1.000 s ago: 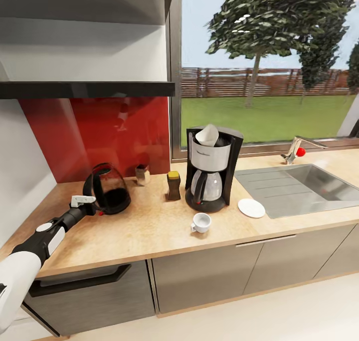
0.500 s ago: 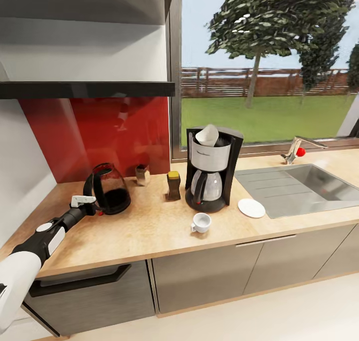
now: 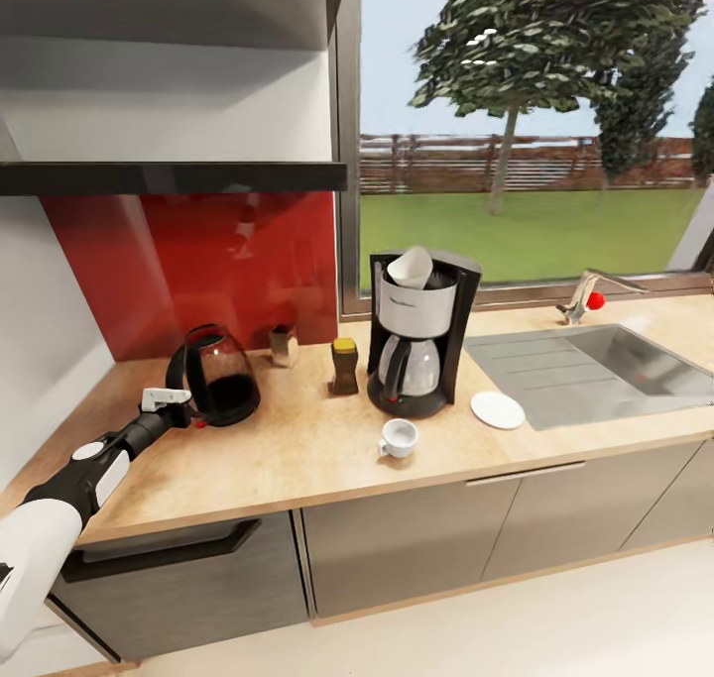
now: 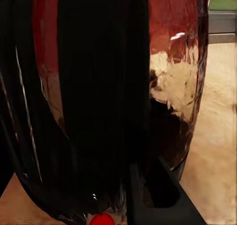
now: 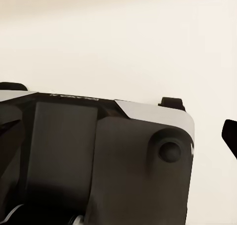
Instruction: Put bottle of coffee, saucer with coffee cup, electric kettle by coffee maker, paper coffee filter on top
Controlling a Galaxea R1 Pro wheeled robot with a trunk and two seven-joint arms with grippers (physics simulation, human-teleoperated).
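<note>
The dark glass electric kettle (image 3: 220,378) stands at the left of the countertop (image 3: 288,454). My left gripper (image 3: 184,406) is at its black handle and shut on it; the left wrist view has the kettle (image 4: 98,101) pressed close, with one finger (image 4: 158,198) beside the handle. The black coffee maker (image 3: 421,345) carries a white paper filter (image 3: 412,266) on top. To its left is the yellow-lidded coffee bottle (image 3: 345,367). A white cup (image 3: 399,439) sits in front, apart from the saucer (image 3: 498,410) on the right. A dark fingertip (image 5: 230,136) shows far out at the right wrist view's edge.
A small jar (image 3: 284,346) stands against the red backsplash. The steel sink (image 3: 605,365) and faucet (image 3: 585,300) lie right of the saucer. A dark shelf (image 3: 169,176) hangs above the kettle. The right wrist view looks at the robot's dark body (image 5: 98,161) over pale floor.
The head view has shifted slightly, so the camera moved. The left arm and the kettle moved with it; the other things hold their places on the counter.
</note>
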